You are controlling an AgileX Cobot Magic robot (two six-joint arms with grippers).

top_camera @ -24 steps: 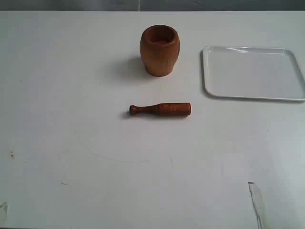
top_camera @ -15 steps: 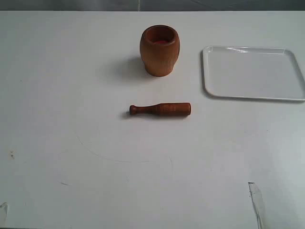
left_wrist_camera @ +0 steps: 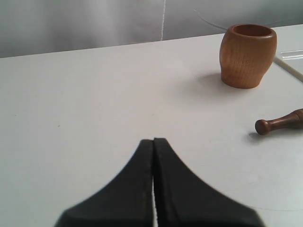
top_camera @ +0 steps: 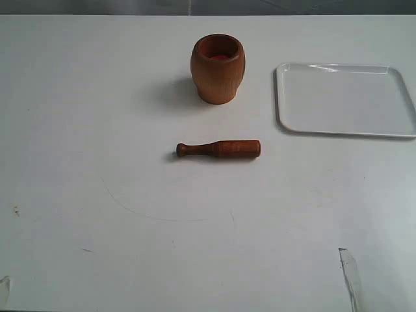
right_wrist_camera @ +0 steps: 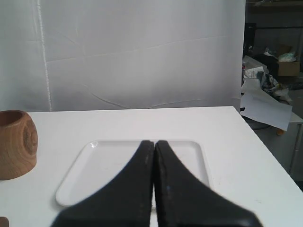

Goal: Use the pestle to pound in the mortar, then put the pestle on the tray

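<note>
left wrist view: pestle (left_wrist_camera: 281, 122) thick end, tray (left_wrist_camera: 289, 68) mostly cut off

Bright even light; soft mortar (top_camera: 218, 68) shadow leftward; glare on tray (top_camera: 325, 67) rim; wrist-view foregrounds perhaps soft.

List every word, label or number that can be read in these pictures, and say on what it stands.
None can be read. The mortar, the pestle, the tray and the table carry no writing.
The clutter beyond the table, in the right wrist view, is too blurred to show any text.
</note>
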